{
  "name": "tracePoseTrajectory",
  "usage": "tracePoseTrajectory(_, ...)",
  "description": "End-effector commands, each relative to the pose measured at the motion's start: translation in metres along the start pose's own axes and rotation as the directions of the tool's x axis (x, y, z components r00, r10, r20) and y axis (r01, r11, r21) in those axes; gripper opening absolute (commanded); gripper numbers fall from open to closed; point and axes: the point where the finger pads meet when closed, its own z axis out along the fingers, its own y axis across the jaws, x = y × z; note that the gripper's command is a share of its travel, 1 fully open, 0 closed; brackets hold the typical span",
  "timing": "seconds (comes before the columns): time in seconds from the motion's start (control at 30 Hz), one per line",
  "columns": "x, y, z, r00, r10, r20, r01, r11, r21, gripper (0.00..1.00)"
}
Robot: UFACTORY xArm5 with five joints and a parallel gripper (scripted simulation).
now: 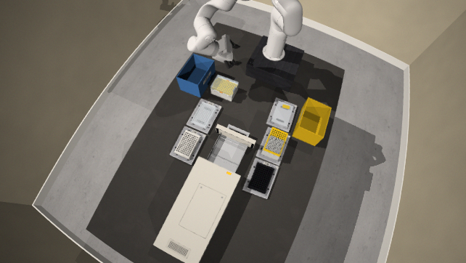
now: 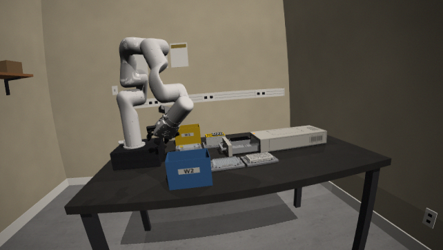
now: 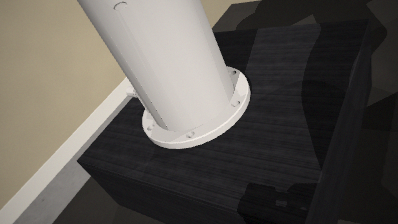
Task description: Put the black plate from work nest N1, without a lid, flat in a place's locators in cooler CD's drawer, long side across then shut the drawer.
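- The gripper (image 1: 232, 54) was seen folded back near the arm's black pedestal (image 1: 276, 67), beside the blue bin (image 1: 195, 75); its fingers were spread to their widest and nothing was held between them.
- In the wrist view the arm's white base column (image 3: 165, 65), its flange and the dark top of the pedestal were shown.
- The black plate (image 1: 262, 176) was found lying flat in its grey nest (image 1: 249, 186), uncovered, just to the right of the cooler (image 1: 199, 211) in the top view and well apart from the gripper.
- The cooler's drawer (image 1: 226, 150) was seen pulled out toward the arm, with its cream front panel (image 1: 235, 135) at the far end and a pale floor visible inside.
- A small orange lamp (image 1: 229, 174) was lit on the cooler's top edge, next to the drawer opening.
- A yellow-framed plate (image 1: 276, 142) and a lidded plate with a yellow tag (image 1: 282, 113) were placed in nests in the same column as the black plate, toward the arm.
- A yellow bin (image 1: 312, 121) was standing beside that column.
- Two pale plates in nests (image 1: 196, 132) were set on the other side of the drawer, and a yellow-topped tip box (image 1: 224, 88) stood by the blue bin.
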Motion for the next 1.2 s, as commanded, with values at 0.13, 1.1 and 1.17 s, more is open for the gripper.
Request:
tracePoseTrajectory(0.13, 0.000, 0.000, -0.001, 1.000, 0.000, 0.003, 0.000, 1.000, -0.001, 1.00)
tracePoseTrajectory(1.1, 0.001, 0.051, -0.039, 0.879, 0.433, 0.201, -0.422, 0.902, -0.095, 1.00)
tracePoseTrajectory(1.17, 0.003, 0.059, -0.044, 0.847, 0.486, 0.217, -0.470, 0.874, -0.124, 1.00)
